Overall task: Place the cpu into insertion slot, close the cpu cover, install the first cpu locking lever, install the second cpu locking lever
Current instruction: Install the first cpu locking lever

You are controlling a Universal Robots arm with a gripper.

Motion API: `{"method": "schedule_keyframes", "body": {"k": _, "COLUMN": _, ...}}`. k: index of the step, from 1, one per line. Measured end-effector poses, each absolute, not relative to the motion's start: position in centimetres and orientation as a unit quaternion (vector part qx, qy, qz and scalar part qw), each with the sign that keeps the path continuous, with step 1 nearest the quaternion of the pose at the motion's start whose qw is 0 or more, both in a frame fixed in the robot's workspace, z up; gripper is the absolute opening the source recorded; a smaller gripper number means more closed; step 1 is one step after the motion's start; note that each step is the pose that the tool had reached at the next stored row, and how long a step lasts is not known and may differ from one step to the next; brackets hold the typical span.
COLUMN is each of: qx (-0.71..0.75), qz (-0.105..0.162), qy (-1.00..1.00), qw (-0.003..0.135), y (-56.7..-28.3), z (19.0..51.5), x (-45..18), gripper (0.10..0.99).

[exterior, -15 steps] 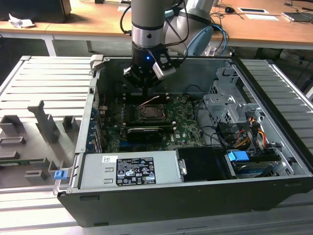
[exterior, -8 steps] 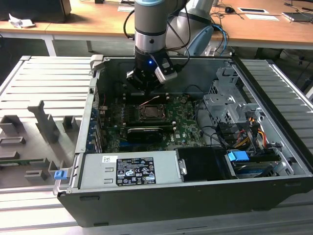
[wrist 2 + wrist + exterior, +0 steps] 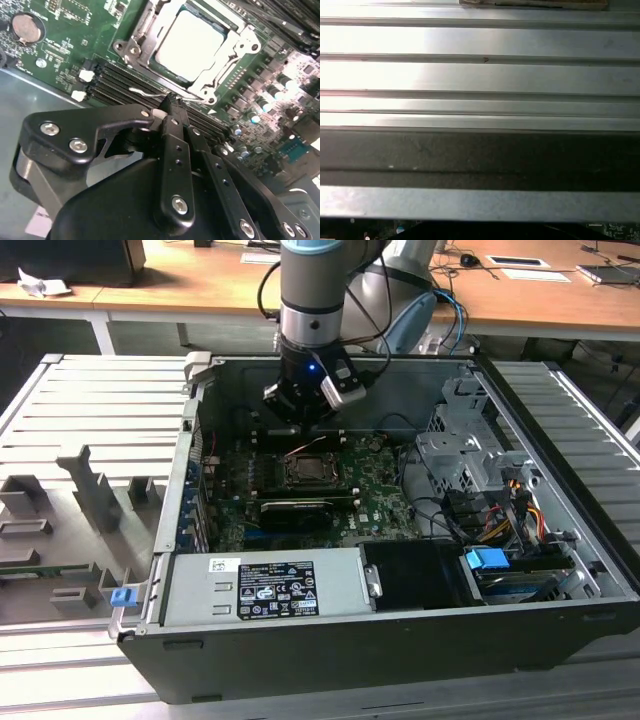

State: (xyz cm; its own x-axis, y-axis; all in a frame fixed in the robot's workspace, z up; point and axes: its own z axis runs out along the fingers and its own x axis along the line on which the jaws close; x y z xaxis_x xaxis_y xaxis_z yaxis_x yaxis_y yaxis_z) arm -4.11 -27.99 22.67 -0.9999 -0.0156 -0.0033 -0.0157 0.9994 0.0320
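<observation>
Now | one cpu [image 3: 192,45] seated in insertion slot | one cpu cover [image 3: 227,60] down | gripper [image 3: 167,107] jaws closed, empty

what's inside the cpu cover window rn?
In the second wrist view the cpu shows through the window of the cpu cover, its silver top facing up. The frame lies over its edges. The insertion slot beneath is covered, so the contacts can't be checked.
</observation>
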Motion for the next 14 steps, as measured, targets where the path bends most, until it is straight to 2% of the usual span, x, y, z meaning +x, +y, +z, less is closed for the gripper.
{"method": "schedule_keyframes", "body": {"k": 14, "qx": -0.011, "qz": 0.016, "qy": 1.000, "qw": 0.001, "y": -27.4, "z": 21.4, "x": -2.3, "gripper": 0.106}}
